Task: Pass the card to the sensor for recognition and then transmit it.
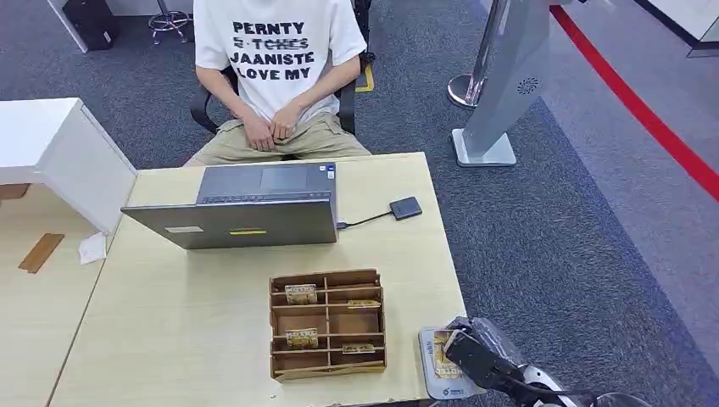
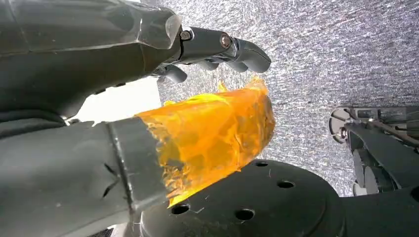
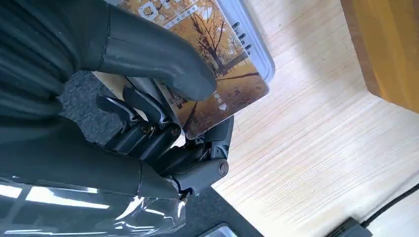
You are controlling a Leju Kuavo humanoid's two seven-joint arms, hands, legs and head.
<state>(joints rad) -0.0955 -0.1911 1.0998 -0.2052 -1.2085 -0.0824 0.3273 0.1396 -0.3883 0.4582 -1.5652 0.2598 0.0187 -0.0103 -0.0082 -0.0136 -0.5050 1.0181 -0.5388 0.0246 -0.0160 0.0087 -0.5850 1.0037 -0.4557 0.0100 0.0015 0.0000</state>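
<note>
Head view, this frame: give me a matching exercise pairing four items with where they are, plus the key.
Items:
1. card
2. laptop
3. organizer
4. person

Places:
A. seated across the table
B. pinched in the right hand, over the grey sensor
C. far side of the table, cable running to a small black device
D. table middle, a few cards in its compartments

Pairs: 1-B, 2-C, 3-D, 4-A

Glossy card [image 3: 217, 64]; matt pale wood-grain table [image 3: 316, 138].
</note>
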